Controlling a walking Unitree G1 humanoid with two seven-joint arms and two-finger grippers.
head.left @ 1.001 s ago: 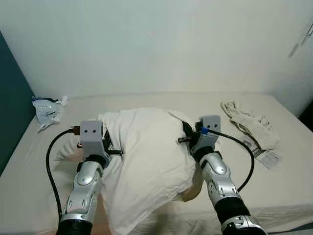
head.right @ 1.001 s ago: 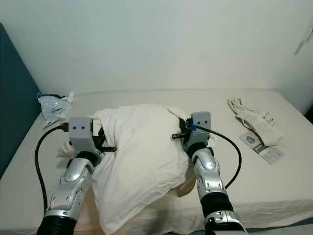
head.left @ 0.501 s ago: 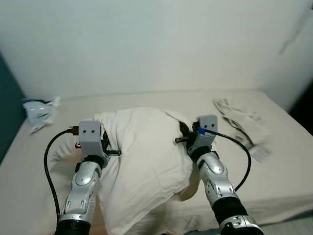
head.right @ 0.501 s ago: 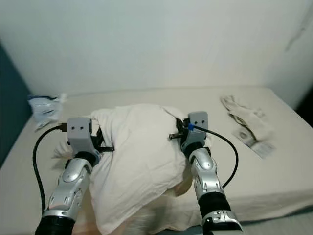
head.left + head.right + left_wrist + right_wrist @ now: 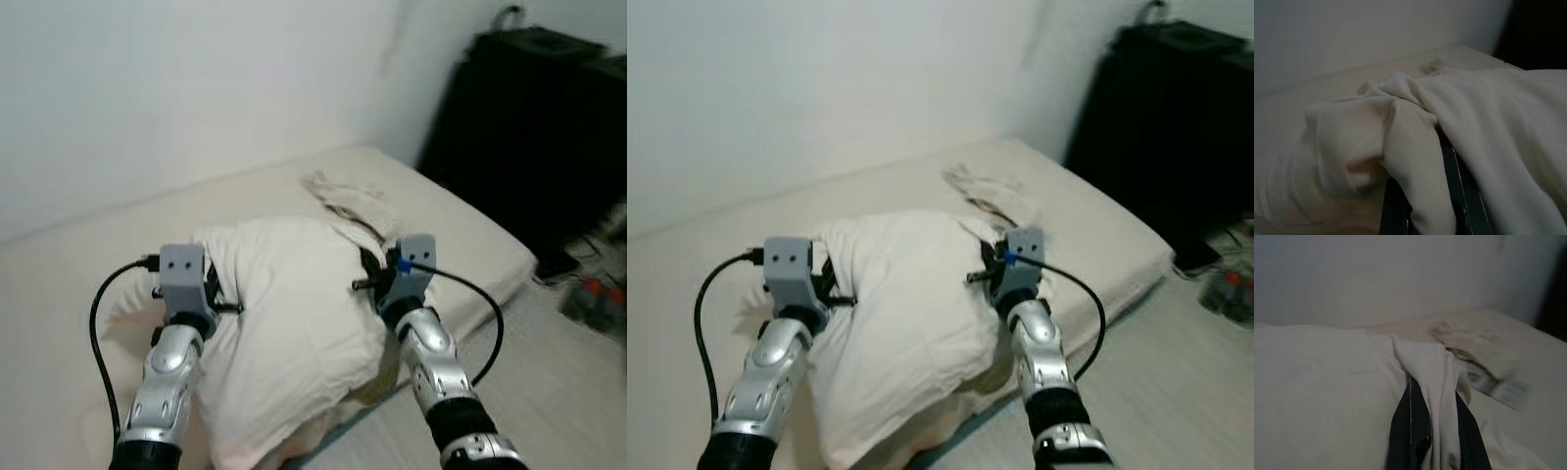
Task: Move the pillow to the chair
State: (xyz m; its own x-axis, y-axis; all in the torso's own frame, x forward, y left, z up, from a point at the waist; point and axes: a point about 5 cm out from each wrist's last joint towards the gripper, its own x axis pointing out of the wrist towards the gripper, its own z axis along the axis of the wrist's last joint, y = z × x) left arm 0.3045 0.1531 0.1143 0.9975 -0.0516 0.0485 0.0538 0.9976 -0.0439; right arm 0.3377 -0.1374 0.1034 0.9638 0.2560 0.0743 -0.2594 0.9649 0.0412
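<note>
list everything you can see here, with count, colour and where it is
pillow: one, white, held up over the near edge of the bed between the two claws
bed: one, cream sheet, against the wall
crumpled cloth: one, off-white, on the bed beyond the pillow
cases: two, black, right of the bed
wall: white, behind the bed
floor: pale, lower right
left claw: one, black, shut on the pillow's left corner
right claw: one, black, shut on the pillow's right corner

Both arms raised forward, left gripper (image 5: 1422, 205) and right gripper (image 5: 1432, 440) fingers clamped.
</note>
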